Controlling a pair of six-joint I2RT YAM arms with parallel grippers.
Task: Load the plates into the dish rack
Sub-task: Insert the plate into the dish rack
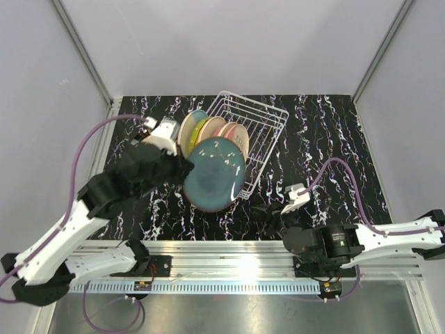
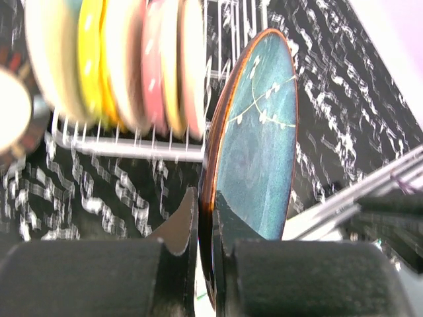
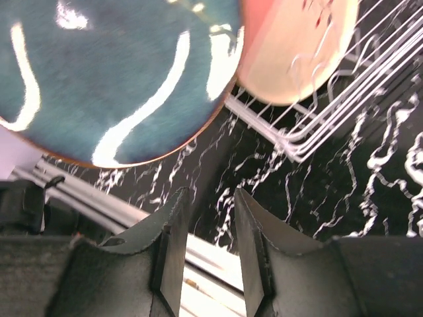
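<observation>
Teal plate (image 1: 214, 174) hangs beside dish rack (image 1: 268, 118), rim clamped in left pincer (image 2: 206, 221); right pincer (image 3: 211, 198) part-open, empty.

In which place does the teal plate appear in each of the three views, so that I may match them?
Top external: the teal plate is at the centre, overlapping the near end of the dish rack.
Left wrist: the teal plate is nearly edge-on, right of centre.
Right wrist: the teal plate is at upper left, cut by the top edge.
Shared landmark: the dish rack, in all three views.

Teal plate (image 3: 119, 72) fills upper left. Peach plate (image 3: 297, 46) upper right, against white wire rack (image 3: 357, 99). Right gripper (image 3: 211, 198) bottom centre, narrow gap, empty.
</observation>
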